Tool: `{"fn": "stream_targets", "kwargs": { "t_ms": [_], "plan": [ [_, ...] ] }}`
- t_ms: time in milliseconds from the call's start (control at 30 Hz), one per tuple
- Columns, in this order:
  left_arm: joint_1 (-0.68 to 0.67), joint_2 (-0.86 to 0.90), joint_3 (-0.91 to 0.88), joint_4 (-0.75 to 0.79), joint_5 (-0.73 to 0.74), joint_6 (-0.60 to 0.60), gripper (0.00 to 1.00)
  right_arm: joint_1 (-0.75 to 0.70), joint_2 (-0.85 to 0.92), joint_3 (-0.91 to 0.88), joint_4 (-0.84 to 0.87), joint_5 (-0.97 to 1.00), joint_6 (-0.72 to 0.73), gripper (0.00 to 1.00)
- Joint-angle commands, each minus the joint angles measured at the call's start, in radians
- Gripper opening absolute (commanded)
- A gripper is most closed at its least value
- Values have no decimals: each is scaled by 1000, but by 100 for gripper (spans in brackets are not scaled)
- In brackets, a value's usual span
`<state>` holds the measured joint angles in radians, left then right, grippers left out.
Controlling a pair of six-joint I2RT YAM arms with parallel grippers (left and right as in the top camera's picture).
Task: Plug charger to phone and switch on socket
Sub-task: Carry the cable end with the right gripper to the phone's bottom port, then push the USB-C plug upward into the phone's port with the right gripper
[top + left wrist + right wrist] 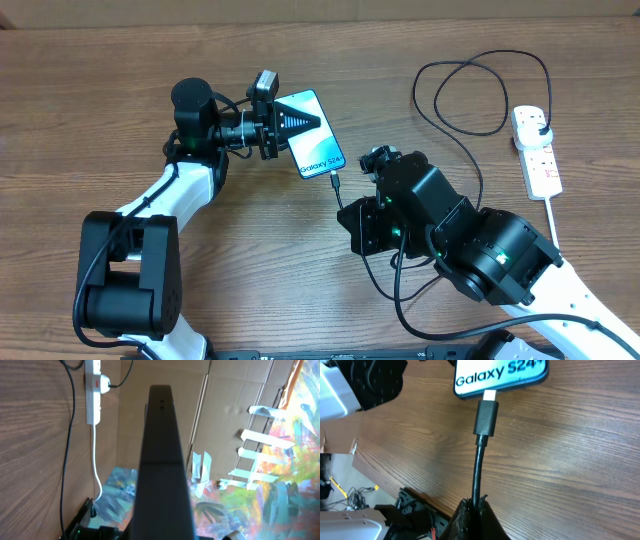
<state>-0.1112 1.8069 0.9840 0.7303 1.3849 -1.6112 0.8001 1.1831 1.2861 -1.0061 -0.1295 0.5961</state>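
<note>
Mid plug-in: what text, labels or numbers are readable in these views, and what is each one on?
"Galaxy S24+": on the phone screen, clearest in the right wrist view.
Red markings on the socket: too small to read.
Connector of the charger: no print visible.

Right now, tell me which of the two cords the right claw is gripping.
The thin black charger cable, its tip at the phone's edge. The thick white cord runs from the socket, untouched.
</note>
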Motion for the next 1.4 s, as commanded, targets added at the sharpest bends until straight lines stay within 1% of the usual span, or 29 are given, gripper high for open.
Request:
{"fn": "stream_targets", "kwargs": {
  "t_ms": [0, 133, 267, 500, 700, 867, 1100, 1200, 1367],
  "plan": [
    [-1, -6, 27, 8, 51, -22, 4, 3, -2, 2, 11, 9, 11, 4],
    [-1, -6, 27, 8, 41, -74, 4, 3, 8, 2, 10, -36, 30, 4],
    [-2, -6, 27, 8, 42, -80, 4, 3, 24, 2, 22, -109, 30, 4],
    [-1, -6, 27, 16, 56, -106, 4, 3, 61, 2, 13, -112, 33, 4],
    [0, -6, 27, 111, 116, -106, 4, 3, 63, 2, 21, -92, 31, 4],
    [16, -6, 27, 119, 116, -45, 4, 3, 63, 2, 4, -89, 2, 4],
    [34, -6, 27, 120, 101, -40, 4, 3, 63, 2, -12, -98, 2, 4],
    [34, -6, 27, 119, 98, -8, 4, 3, 63, 2, -12, -130, 2, 4],
    [33, -6, 27, 119, 97, 4, 4, 3, 63, 2, 0, -126, 2, 4]
  ]
}}
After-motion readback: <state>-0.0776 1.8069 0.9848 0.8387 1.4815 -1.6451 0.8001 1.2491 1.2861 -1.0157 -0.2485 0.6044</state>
